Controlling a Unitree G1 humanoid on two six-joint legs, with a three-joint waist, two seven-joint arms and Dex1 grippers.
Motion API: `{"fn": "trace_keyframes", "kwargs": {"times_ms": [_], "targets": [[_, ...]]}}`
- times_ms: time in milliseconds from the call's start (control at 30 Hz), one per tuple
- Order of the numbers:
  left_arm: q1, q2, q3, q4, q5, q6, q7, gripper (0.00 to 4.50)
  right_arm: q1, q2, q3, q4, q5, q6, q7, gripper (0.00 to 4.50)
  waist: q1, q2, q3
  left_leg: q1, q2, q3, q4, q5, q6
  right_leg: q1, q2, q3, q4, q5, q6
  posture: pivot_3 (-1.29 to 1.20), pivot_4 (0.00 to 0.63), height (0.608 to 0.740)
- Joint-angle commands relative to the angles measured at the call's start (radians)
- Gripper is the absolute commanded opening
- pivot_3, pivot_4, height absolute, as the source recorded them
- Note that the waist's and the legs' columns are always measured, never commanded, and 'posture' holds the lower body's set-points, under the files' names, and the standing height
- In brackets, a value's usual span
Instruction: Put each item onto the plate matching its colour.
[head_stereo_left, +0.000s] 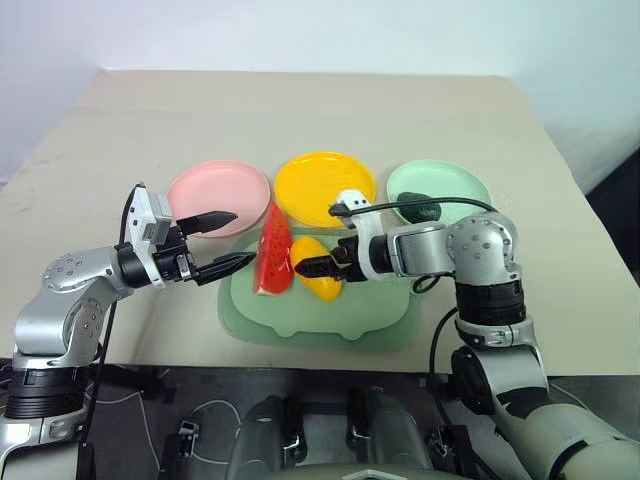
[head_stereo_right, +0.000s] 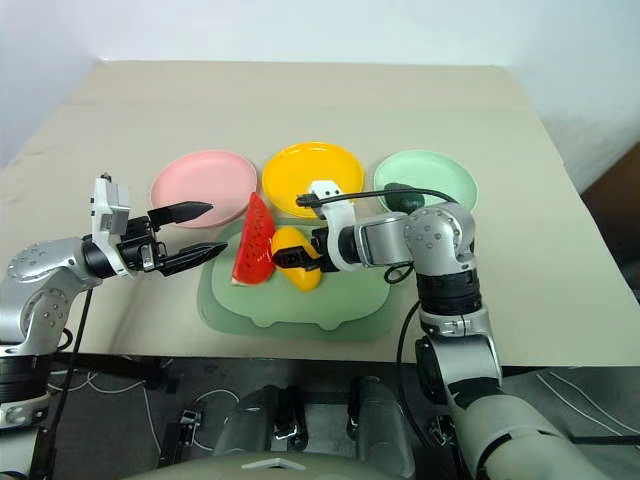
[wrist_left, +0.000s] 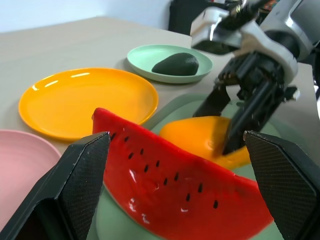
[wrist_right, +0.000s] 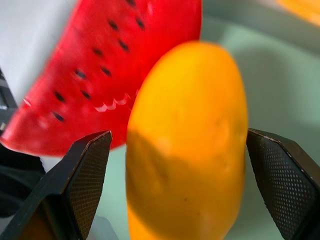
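Note:
The avocado (head_stereo_left: 418, 208) lies on the mint green plate (head_stereo_left: 455, 180). The pink plate (head_stereo_left: 220, 195) and the yellow plate (head_stereo_left: 322, 185) are bare. On the pale green mat, the watermelon wedge (head_stereo_left: 273, 255) stands on its rind beside the mango (head_stereo_left: 320, 280). My right gripper (wrist_right: 177, 137) is open and angled down, with one finger on each side of the mango (wrist_right: 187, 140). Just left of the watermelon (wrist_left: 170, 185), my left gripper (head_stereo_left: 240, 237) is held level and open, pointing at the wedge with nothing between its fingers.
The pale green mat (head_stereo_left: 380, 325) lies near the table's front edge, in front of the row of three plates. Bare beige tabletop (head_stereo_left: 300, 110) stretches behind the plates and to both sides.

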Motion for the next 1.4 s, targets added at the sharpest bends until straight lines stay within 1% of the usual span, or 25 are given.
{"fn": "trace_keyframes", "kwargs": {"times_ms": [33,100,200,267,300,467,533,633,733,800,867,1033,1100,1200,1267,1400], "targets": [[-0.002,0.009,0.019,-0.031,-0.012,-0.006,0.007,4.5,-0.026,-0.034,0.055,-0.043,0.016,0.007,0.001,4.46,-0.001,0.0,0.0,0.0,0.0,0.0,0.0,0.0,0.0,0.0,0.0,0.0,0.0,0.0,0.0,0.0,0.15,0.696],[-0.001,0.01,0.019,-0.038,-0.013,-0.001,0.013,4.5,-0.024,-0.052,0.087,-0.076,-0.013,0.007,0.012,4.46,0.0,0.0,0.0,0.0,0.0,0.0,0.0,0.0,0.0,0.0,0.0,0.0,0.0,0.0,0.0,0.0,0.15,0.696],[-0.002,0.011,0.021,-0.049,-0.016,0.007,0.024,4.5,-0.022,-0.06,0.095,-0.126,-0.054,0.0,0.044,3.92,0.0,0.0,0.0,0.0,0.0,0.0,0.0,0.0,0.0,0.0,0.0,0.0,0.0,0.0,0.0,0.0,0.15,0.696],[-0.001,0.012,0.021,-0.052,-0.017,0.009,0.029,4.5,-0.024,-0.074,0.103,-0.155,-0.078,-0.015,0.074,3.22,0.0,0.0,0.0,0.0,0.0,0.0,0.0,0.0,0.0,0.0,0.0,0.0,0.0,0.0,0.0,0.0,0.15,0.696],[-0.001,0.011,0.022,-0.055,-0.018,0.011,0.033,4.5,-0.03,-0.088,0.098,-0.175,-0.078,-0.028,0.101,3.12,0.0,0.0,0.0,0.0,0.0,0.0,0.0,0.0,0.0,0.0,0.0,0.0,0.0,0.0,0.0,0.0,0.15,0.696],[0.01,0.013,0.035,-0.069,-0.022,0.018,0.047,4.5,-0.081,-0.152,0.061,-0.226,-0.097,-0.126,0.234,3.11,0.001,0.0,0.0,0.0,0.0,0.0,0.0,0.0,0.0,0.0,0.0,0.0,0.0,0.0,0.0,0.0,0.15,0.696],[0.021,0.012,0.046,-0.077,-0.025,0.018,0.056,4.5,-0.113,-0.187,0.07,-0.186,-0.141,-0.194,0.288,3.11,0.0,0.0,0.0,0.001,0.0,0.0,0.0,0.0,0.0,0.0,0.0,0.0,0.0,0.0,0.0,0.0,0.15,0.696],[0.048,0.011,0.061,-0.103,-0.032,0.022,0.073,4.5,-0.169,-0.22,0.126,-0.058,-0.251,-0.345,0.385,3.11,-0.001,0.0,0.0,0.0,0.0,0.0,0.0,0.0,0.0,0.0,0.0,0.0,0.0,0.0,0.0,0.0,0.15,0.696],[0.073,0.014,0.071,-0.127,-0.039,0.027,0.088,4.5,-0.239,-0.189,0.194,0.163,-0.387,-0.514,0.465,3.11,-0.003,0.0,0.0,0.001,0.0,0.001,0.0,0.0,0.0,0.0,0.0,0.0,0.0,0.0,0.0,0.0,0.15,0.696],[0.083,0.012,0.076,-0.145,-0.042,0.03,0.104,4.5,-0.288,-0.165,0.265,0.312,-0.505,-0.644,0.501,3.11,-0.002,0.0,0.0,0.001,0.0,0.001,0.0,0.0,0.0,0.0,0.0,0.0,0.001,0.0,0.0,0.0,0.15,0.696],[0.092,0.01,0.081,-0.161,-0.045,0.033,0.118,4.5,-0.33,-0.129,0.294,0.443,-0.579,-0.742,0.54,3.11,-0.003,0.0,0.0,0.001,0.0,0.002,0.0,0.0,0.0,0.0,0.0,0.0,0.001,0.0,0.0,0.0,0.15,0.696],[0.119,0.009,0.092,-0.189,-0.051,0.04,0.136,4.5,-0.443,-0.013,0.283,0.808,-0.711,-0.947,0.584,3.11,-0.004,0.0,0.0,0.0,0.0,0.003,0.0,0.001,0.0,-0.002,0.001,0.0,0.002,0.0,0.0,0.0,0.15,0.696],[0.126,0.011,0.098,-0.194,-0.056,0.042,0.14,4.5,-0.474,0.02,0.275,0.92,-0.755,-1.015,0.59,3.11,-0.003,0.0,0.0,0.0,0.0,0.003,0.0,0.001,-0.001,-0.002,0.001,0.0,0.003,0.0,0.0,0.0,0.15,0.696],[0.135,0.015,0.106,-0.198,-0.06,0.042,0.144,4.5,-0.503,0.048,0.253,1.019,-0.799,-1.075,0.601,3.11,-0.002,0.0,0.0,0.0,0.0,0.003,0.0,0.001,-0.001,-0.003,0.001,0.001,0.003,0.0,0.0,0.0,0.15,0.696],[0.154,0.019,0.121,-0.204,-0.064,0.039,0.142,4.5,-0.518,0.071,0.243,1.082,-0.832,-1.109,0.565,3.11,-0.004,0.0,0.0,0.0,0.0,0.003,0.0,0.001,-0.001,-0.003,0.0,0.001,0.003,0.0,0.0,0.0,0.15,0.696],[0.18,0.021,0.135,-0.21,-0.07,0.031,0.14,4.5,-0.54,0.105,0.197,1.138,-0.853,-1.141,0.559,3.11,-0.014,0.0,0.0,0.0,0.0,0.003,0.0,0.001,-0.001,-0.004,0.0,0.002,0.006,0.0,0.0,0.0,0.15,0.696]]}}
